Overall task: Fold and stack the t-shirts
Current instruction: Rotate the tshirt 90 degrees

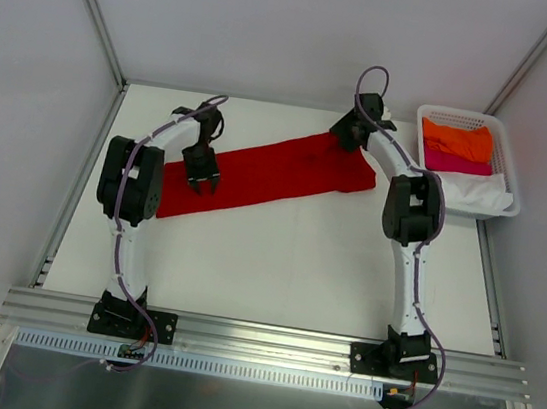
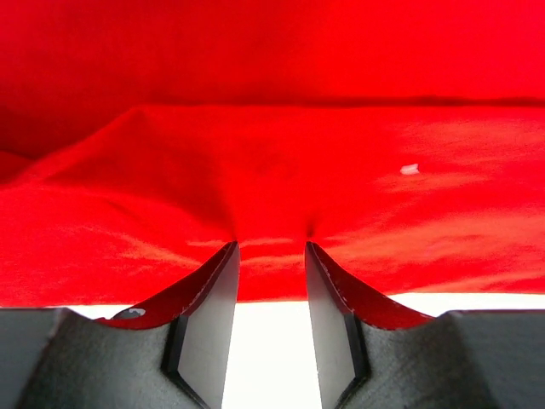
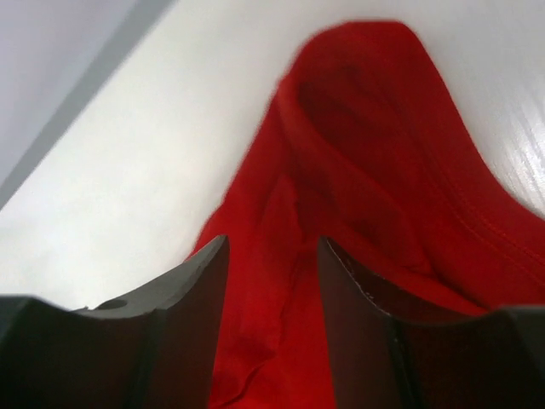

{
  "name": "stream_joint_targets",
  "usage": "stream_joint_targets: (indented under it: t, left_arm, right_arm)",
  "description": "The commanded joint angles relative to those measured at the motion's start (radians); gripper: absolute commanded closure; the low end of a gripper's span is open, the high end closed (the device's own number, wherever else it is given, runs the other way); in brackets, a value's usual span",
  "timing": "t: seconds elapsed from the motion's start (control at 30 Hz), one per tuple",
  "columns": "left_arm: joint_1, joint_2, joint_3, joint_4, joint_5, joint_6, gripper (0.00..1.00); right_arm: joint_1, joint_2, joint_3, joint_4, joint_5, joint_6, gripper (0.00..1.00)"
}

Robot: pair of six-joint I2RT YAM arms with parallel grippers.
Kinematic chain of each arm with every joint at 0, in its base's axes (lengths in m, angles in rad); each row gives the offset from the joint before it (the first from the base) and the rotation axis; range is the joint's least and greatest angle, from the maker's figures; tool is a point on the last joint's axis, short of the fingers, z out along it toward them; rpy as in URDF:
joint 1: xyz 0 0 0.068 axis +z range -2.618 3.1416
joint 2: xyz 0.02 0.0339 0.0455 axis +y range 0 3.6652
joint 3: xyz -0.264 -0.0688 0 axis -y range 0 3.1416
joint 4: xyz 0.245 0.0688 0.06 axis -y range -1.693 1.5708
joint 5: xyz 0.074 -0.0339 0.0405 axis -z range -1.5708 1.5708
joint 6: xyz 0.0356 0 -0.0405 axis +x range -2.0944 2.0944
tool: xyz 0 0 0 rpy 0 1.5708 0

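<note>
Strip of deep red t-shirt (image 1: 267, 174) across the white table (image 1: 295, 268), slanting from near left to far right; folded long and narrow, a little rumpled. Left gripper (image 1: 201, 181) (image 2: 271, 251) down on the strip's left part, by its near edge; fingers parted, tips pressing into the cloth, creases drawn toward each tip, bare table showing in the gap. Right gripper (image 1: 348, 134) (image 3: 272, 247) at the far right end; jaws spread, red folds lying between and beyond them, not clamped. Over at the table's far right corner, white lattice basket (image 1: 457, 112); inside, orange t-shirt (image 1: 456, 140) at the back, magenta t-shirt (image 1: 455, 163) next, white t-shirt (image 1: 477, 194) bunched at the near rim.
</note>
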Motion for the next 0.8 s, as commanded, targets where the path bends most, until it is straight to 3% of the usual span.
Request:
stream_joint_targets:
  t: [0.0,0.27,0.33,0.37,0.4,0.43,0.47,0.63,0.77]
  left_arm:
    - [-0.028,-0.093,0.085,-0.01,-0.087,0.017,0.63]
    - [-0.084,-0.211,0.116,0.013,-0.259,0.057,0.65]
    - [-0.085,-0.208,0.121,0.019,-0.261,0.063,0.64]
    - [-0.085,-0.204,0.114,0.016,-0.262,0.06,0.69]
    - [-0.085,-0.2,0.105,0.011,-0.262,0.055,0.87]
    - [-0.084,-0.194,0.095,0.008,-0.262,0.048,0.94]
    - [-0.085,-0.191,0.067,0.001,-0.262,0.028,1.0]
    - [-0.085,-0.167,-0.037,-0.007,-0.275,-0.006,1.0]
    - [-0.084,-0.115,-0.051,-0.007,-0.267,0.011,1.0]
  right_arm:
    - [-0.009,-0.213,0.032,0.044,-0.014,-0.105,0.51]
    - [0.01,-0.464,-0.128,-0.023,-0.034,-0.385,0.5]
    - [0.016,-0.484,-0.134,-0.122,-0.034,-0.419,0.65]
    - [0.016,-0.483,-0.134,-0.162,-0.034,-0.432,0.72]
    - [0.016,-0.478,-0.138,-0.196,-0.069,-0.433,0.92]
    - [0.019,-0.466,-0.152,-0.247,-0.08,-0.439,0.99]
    - [0.02,-0.455,-0.155,-0.279,-0.104,-0.446,0.99]
    - [0.037,-0.379,-0.192,-0.41,-0.132,-0.446,1.0]
    - [0.045,-0.34,-0.224,-0.41,-0.156,-0.404,0.99]
